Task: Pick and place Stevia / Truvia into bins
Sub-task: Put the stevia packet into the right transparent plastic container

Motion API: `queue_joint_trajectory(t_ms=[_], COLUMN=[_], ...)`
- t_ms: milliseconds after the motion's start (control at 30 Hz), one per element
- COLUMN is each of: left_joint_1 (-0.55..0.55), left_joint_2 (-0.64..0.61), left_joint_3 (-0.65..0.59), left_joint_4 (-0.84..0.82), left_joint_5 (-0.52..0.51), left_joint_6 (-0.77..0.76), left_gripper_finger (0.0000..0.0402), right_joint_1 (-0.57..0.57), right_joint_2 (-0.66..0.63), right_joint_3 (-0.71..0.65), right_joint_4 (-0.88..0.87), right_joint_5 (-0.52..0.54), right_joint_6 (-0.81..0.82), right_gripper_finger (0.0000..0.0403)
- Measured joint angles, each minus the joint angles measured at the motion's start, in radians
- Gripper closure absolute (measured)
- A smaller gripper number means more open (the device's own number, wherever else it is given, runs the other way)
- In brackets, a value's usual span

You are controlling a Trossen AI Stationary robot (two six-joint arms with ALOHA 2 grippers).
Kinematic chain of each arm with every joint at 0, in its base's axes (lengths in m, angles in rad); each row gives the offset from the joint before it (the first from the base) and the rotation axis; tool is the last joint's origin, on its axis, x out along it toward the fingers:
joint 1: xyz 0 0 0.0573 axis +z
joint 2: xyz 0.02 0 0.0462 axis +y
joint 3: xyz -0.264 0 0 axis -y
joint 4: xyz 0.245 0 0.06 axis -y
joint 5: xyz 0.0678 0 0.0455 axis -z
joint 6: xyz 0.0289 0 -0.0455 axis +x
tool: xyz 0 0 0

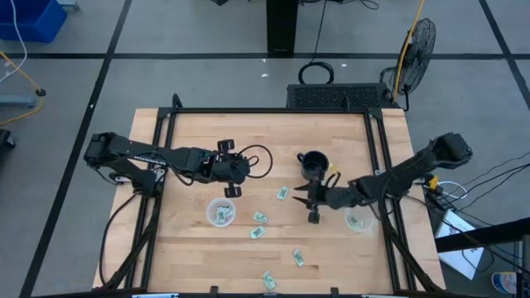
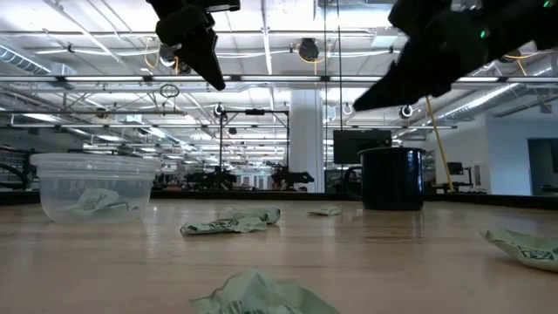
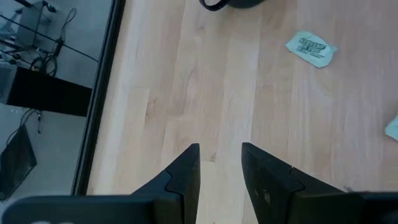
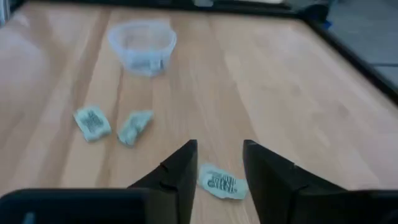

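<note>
Sachets (image 1: 260, 218) dot wooden table (image 1: 199, 136); left tool (image 1: 230, 170) and right tool (image 1: 313, 204) both spread.

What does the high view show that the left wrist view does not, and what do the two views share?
Only the high view shows both clear bins, the left bin and the right bin, each with a sachet inside, the right pincer above a sachet by the mug, and five loose sachets. Only the left wrist view shows the gap between the left pincer's fingers, open above bare wood. Both show the wooden table, the black mug and the sachet nearest the mug.
</note>
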Motion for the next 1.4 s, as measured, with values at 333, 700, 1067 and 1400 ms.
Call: queue_joint_trajectory(t_ms=[333,700,1067,1400], left_joint_1=[0.000,0.000,0.000,0.000], left_joint_2=[0.000,0.000,0.000,0.000], left_joint_3=[0.000,0.000,0.000,0.000], left_joint_4=[0.014,0.032,0.044,0.043], left_joint_5=[0.025,0.026,0.028,0.028], left_joint_6=[-0.003,-0.002,-0.002,0.000], left_gripper_finger=[0.0277,0.0277,0.0277,0.0277], right_joint_1=[-0.156,-0.185,-0.133,-0.129], right_joint_2=[0.250,0.309,0.219,0.248], right_joint_3=[0.003,0.014,0.220,0.259], right_joint_4=[0.162,0.221,-0.277,-0.341], right_joint_5=[-0.131,-0.166,-0.076,-0.138], right_joint_6=[-0.011,-0.031,-0.031,0.130], right_gripper_finger=[0.0241,0.0256,0.0257,0.0257])
